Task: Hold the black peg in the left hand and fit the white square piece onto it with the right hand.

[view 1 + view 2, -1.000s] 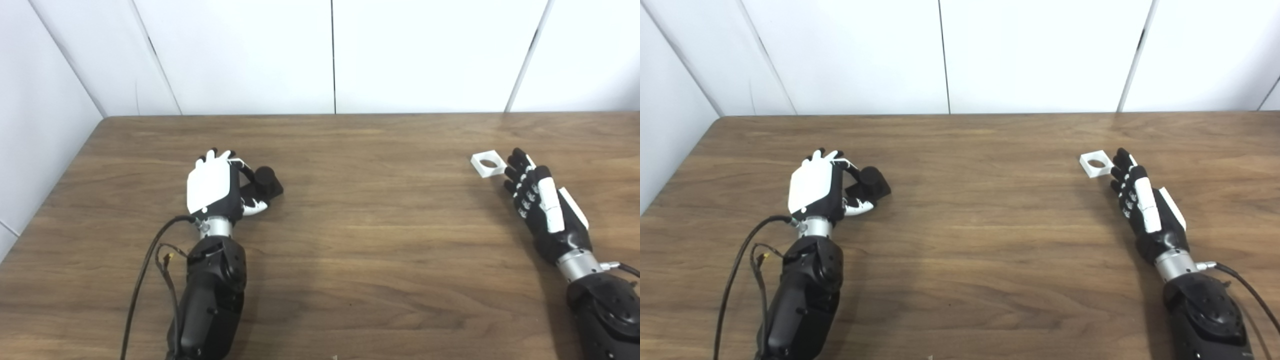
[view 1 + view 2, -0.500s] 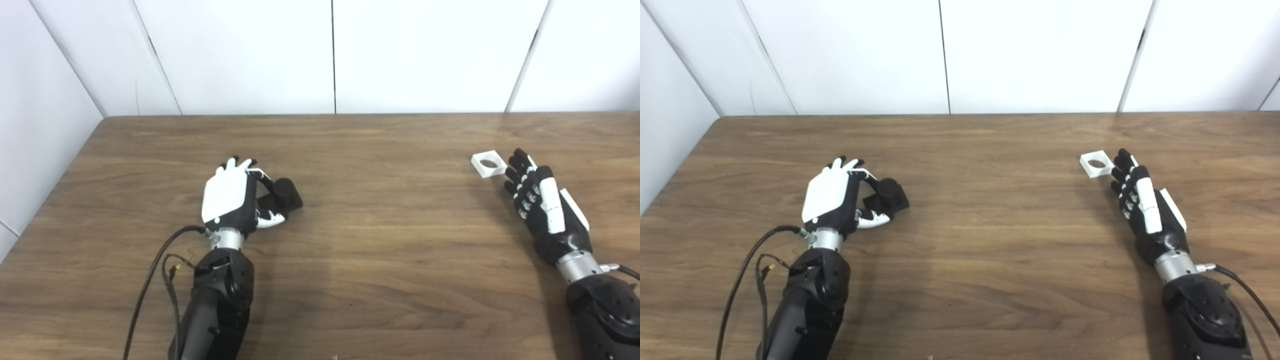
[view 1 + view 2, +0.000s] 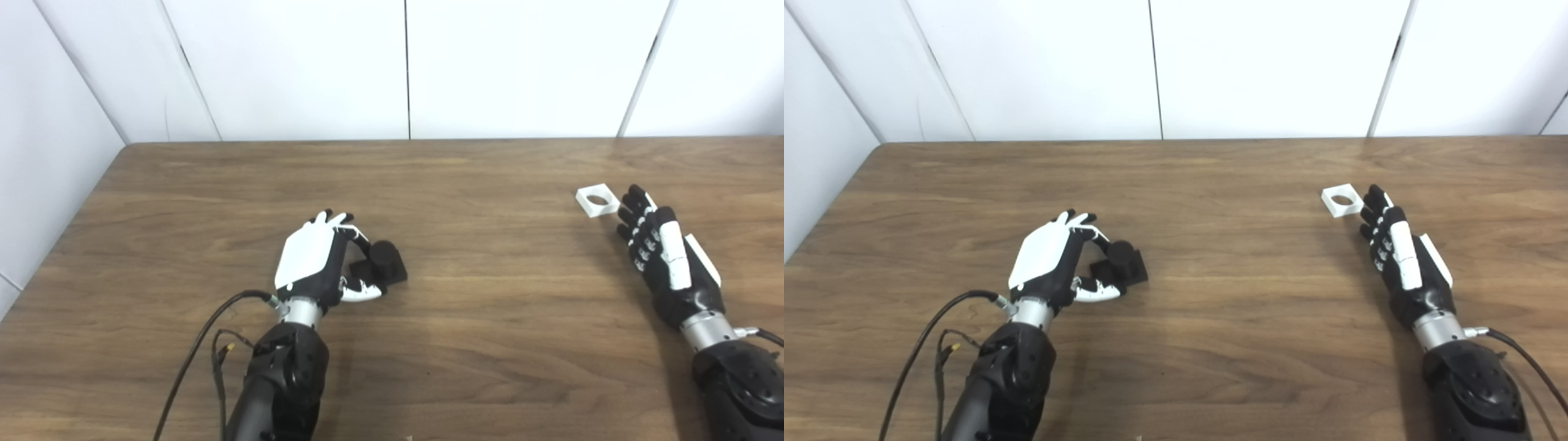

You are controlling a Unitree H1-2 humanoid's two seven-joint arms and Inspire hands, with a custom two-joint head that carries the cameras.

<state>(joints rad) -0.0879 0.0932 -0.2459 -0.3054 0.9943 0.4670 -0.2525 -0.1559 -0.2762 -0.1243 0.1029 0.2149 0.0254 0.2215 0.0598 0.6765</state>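
Left hand (image 3: 315,264): palm turned inward, fingers and thumb curled around black peg (image 3: 381,264), which sits low over the wooden table (image 3: 490,318) left of centre (whether it touches the wood is unclear). Right hand (image 3: 664,263): flat, fingers extended together, holding nothing, fingertips just beside white square piece (image 3: 597,200) lying at far right.

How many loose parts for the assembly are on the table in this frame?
2. The black peg sits left of centre, gripped in the left hand. The white square piece lies far right, just beyond the fingers of the open right hand. None appear hidden.
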